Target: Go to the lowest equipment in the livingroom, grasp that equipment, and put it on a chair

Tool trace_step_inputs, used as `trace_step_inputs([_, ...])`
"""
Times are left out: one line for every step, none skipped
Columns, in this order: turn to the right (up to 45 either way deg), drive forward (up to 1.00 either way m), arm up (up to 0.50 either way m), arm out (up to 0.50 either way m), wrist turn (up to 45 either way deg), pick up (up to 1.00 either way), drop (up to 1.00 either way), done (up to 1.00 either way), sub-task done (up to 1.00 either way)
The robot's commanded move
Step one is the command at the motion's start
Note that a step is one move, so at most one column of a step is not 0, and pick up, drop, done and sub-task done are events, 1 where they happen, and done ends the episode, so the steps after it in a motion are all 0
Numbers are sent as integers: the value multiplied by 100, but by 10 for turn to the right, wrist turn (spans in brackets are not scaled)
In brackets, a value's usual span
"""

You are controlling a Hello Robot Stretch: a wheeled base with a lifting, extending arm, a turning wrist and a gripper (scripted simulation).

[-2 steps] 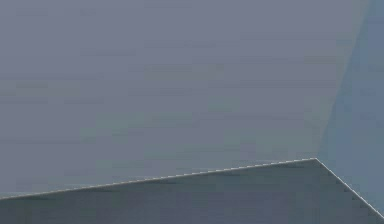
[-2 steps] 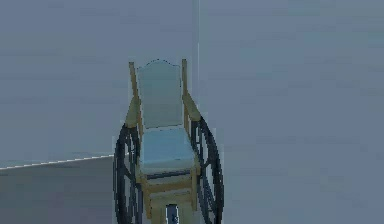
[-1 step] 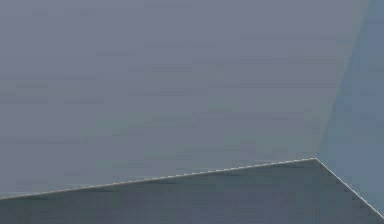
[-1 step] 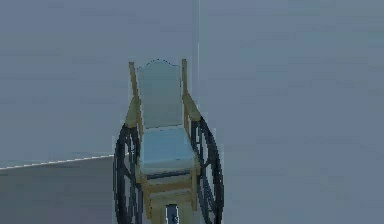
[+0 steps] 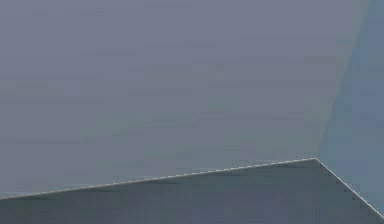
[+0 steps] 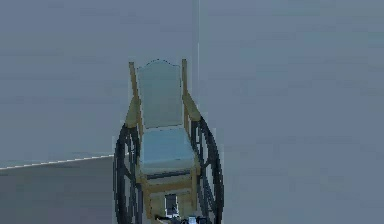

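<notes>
Arm side view: gripper [image 6: 160, 217] low before the chair [image 6: 166, 150]; whether it holds anything cannot be told

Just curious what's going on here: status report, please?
End effector low before the wheelchair, load cannot be told. Wheelchair stands by the wall. Wall corner ahead.

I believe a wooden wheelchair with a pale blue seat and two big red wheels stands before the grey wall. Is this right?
Only the colour is wrong: in the arm side view the wooden wheelchair has big black wheels, not red. The rest holds.
</notes>
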Motion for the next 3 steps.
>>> trace_step_inputs([0,0,50,0,0,0,0,0,0])
trace_step_inputs([0,0,26,0,0,0,0,0,0])
trace_step_inputs([0,0,0,0,-450,0,0,0,0])
